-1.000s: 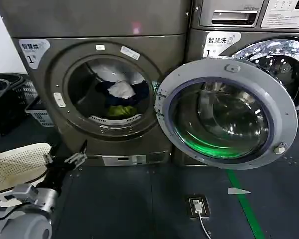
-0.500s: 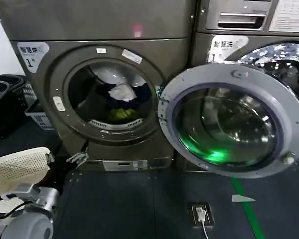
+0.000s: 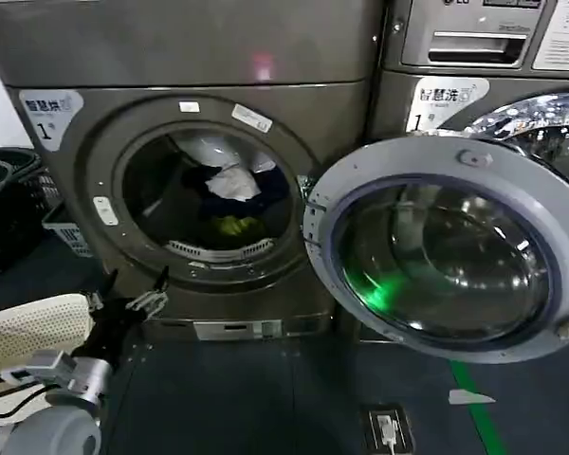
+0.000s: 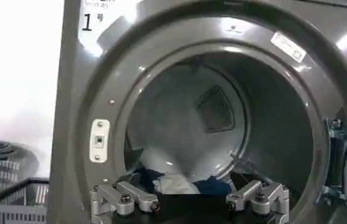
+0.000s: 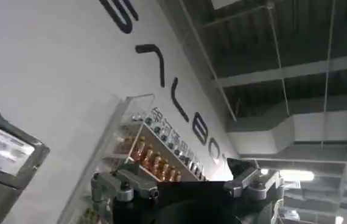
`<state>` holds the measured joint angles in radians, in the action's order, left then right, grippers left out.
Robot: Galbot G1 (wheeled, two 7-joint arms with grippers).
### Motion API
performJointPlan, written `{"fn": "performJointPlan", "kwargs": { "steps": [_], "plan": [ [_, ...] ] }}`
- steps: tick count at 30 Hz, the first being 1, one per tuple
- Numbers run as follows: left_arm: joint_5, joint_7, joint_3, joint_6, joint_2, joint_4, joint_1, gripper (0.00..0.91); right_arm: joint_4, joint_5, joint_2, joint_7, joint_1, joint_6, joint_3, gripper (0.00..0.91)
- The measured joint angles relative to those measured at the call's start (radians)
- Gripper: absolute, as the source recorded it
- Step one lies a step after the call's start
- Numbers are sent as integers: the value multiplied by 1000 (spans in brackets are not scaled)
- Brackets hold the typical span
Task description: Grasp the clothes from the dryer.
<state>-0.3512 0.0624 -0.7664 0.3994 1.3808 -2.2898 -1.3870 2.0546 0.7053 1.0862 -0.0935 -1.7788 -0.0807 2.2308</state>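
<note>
in the head view, left gripper (image 3: 131,300) low at lower left of the frame, fingers spread apart and empty, just in front of the dryer (image 3: 95,57) below its porthole. clothes (image 3: 226,194) heaped deep in the dark drum, left of centre: white on top, navy beneath, yellow-green lowest. grey-rimmed glass door (image 3: 450,256) swung open at right. right gripper (image 5: 185,184) aimed up at a ceiling and a lettered wall, fingers apart, empty.
</note>
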Motion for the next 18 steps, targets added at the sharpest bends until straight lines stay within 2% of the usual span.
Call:
{"fn": "performJointPlan", "kwargs": {
  "steps": [18],
  "plan": [
    [6,1,69,-23,-31,69,73,907,34,30,7,52,-35,-3,35,907]
  ]
}}
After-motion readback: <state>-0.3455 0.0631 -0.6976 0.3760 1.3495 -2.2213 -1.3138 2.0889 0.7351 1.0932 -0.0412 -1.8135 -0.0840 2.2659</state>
